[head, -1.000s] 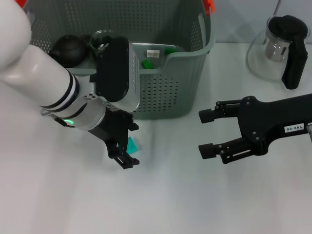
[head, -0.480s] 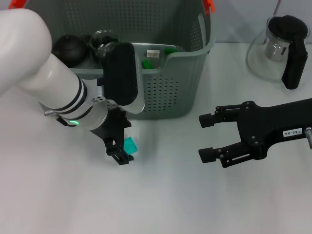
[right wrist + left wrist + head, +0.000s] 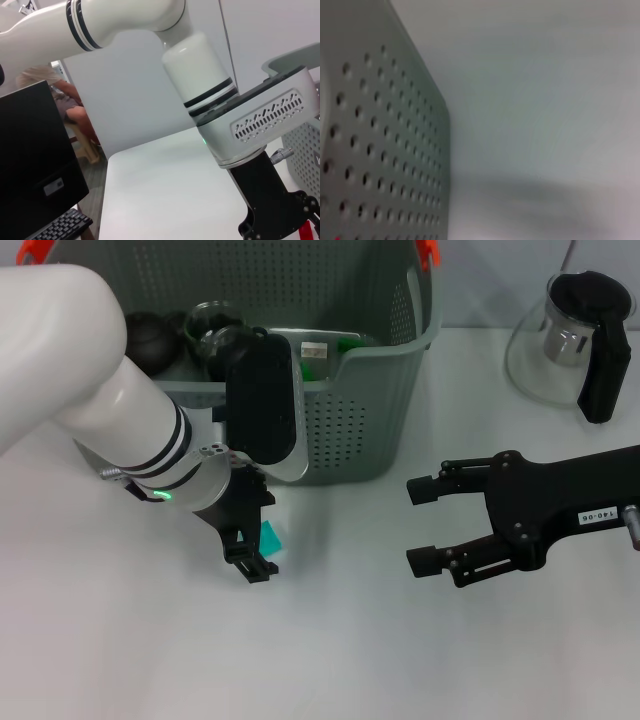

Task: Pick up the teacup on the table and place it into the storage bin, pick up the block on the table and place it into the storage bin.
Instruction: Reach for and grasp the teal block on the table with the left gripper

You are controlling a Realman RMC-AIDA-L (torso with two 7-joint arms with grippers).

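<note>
left gripper [image 3: 255,552] low at centre-left of the head view, fingers either side of the teal block [image 3: 270,537] on the white table [image 3: 330,660], clamped or not cannot tell. storage bin [image 3: 370,430] just above, upper centre, dark teacup [image 3: 210,325] inside at upper left. right gripper [image 3: 425,523] at centre-right, fingers apart, empty. glass teapot [image 3: 570,345] at upper right.

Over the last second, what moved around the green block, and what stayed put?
The left gripper shifted slightly down toward the table, its arm swinging further in over the bin's front wall, and kept its fingers around the green block, which stayed on the table. The right gripper stayed open and barely moved. The glass teapot did not move.
</note>
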